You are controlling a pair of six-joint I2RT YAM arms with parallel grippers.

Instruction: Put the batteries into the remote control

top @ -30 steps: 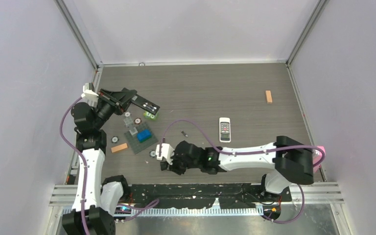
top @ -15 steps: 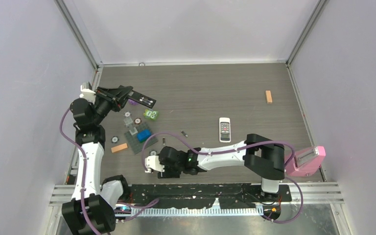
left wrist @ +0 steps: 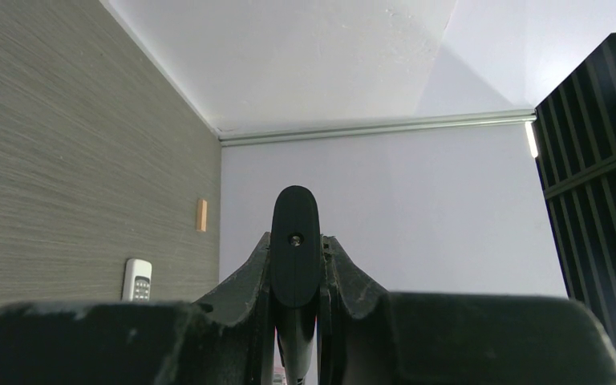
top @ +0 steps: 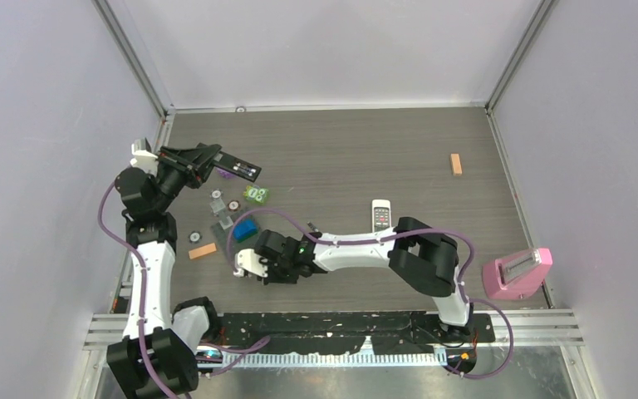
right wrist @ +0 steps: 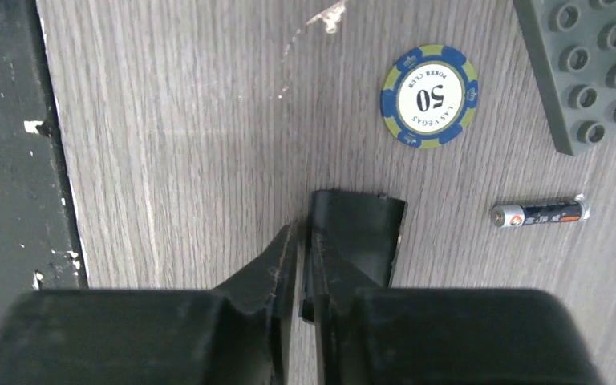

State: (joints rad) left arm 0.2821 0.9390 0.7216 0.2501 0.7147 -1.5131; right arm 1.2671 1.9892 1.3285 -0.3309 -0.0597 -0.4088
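Note:
My left gripper (top: 213, 161) is shut on a black remote (top: 238, 169) and holds it raised over the table's left side. In the left wrist view the remote (left wrist: 295, 241) stands end-on between my fingers. My right gripper (top: 247, 266) is low over the near-left table, closing on a flat black piece (right wrist: 358, 231) that looks like a battery cover. One battery (right wrist: 539, 213) lies on the wood just right of it. Another battery (top: 312, 226) lies by the right arm. A white remote (top: 381, 218) lies mid-table and also shows in the left wrist view (left wrist: 137, 279).
A blue poker chip (right wrist: 430, 96) marked 50 lies ahead of my right gripper, beside a grey studded plate (right wrist: 589, 72). The plate (top: 231, 243) carries a blue brick (top: 246, 229). An orange block (top: 203, 251), a green piece (top: 256, 194), a far orange block (top: 456, 164) and a pink holder (top: 517, 274) also stand here.
My right arm has come down over the near table, its gripper now closing. My left arm has drawn the black remote slightly back and left.

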